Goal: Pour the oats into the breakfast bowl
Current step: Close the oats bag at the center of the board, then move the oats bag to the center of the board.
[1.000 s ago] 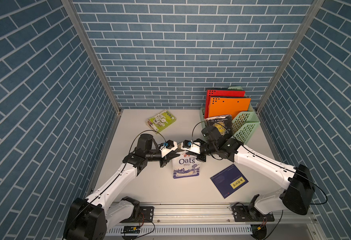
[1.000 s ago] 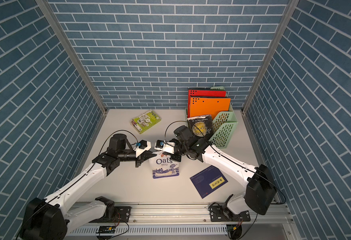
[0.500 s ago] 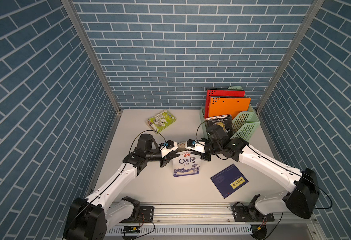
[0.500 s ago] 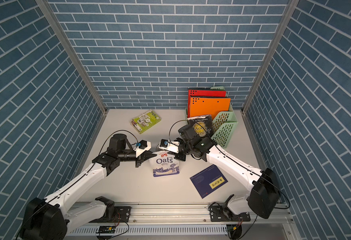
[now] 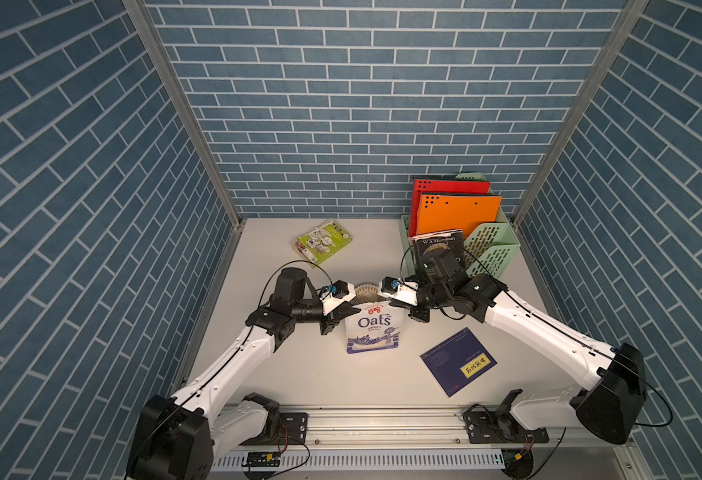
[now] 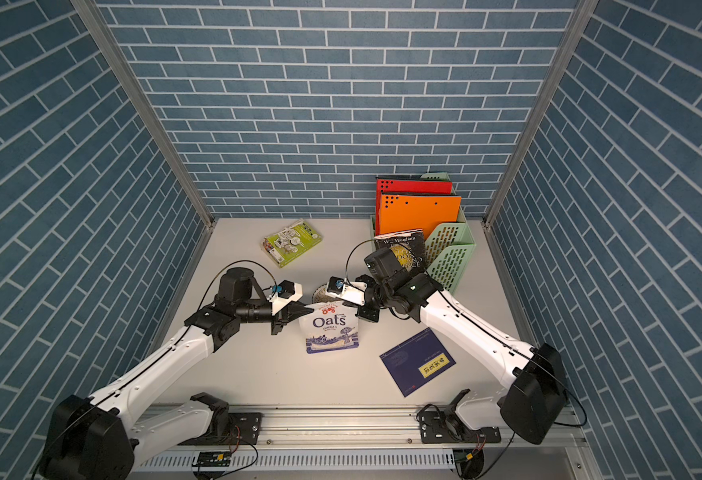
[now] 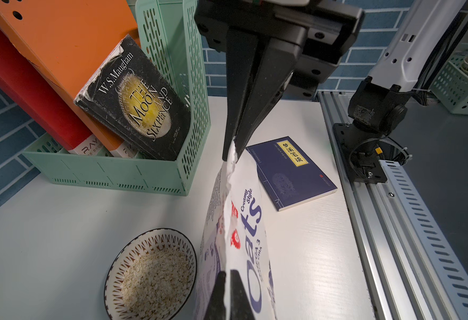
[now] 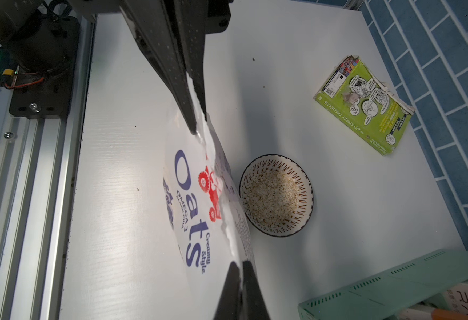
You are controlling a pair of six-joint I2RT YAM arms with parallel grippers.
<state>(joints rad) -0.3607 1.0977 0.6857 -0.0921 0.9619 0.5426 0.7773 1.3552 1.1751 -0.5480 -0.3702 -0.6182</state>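
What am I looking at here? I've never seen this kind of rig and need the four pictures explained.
Two white robot arms are mounted at the near edge of a white table, each ending in a two-fingered pincer. Both top views look down on the whole scene; the other two pictures come from cameras on the arms' wrists. The left pincer and right pincer each pinch a top corner of a white pouch printed "Oats", holding it upright. Just beyond it stands a small patterned ceramic bowl holding pale oat flakes. Also there: a green-covered book, a dark blue book, and a mint-green plastic file rack with folders.
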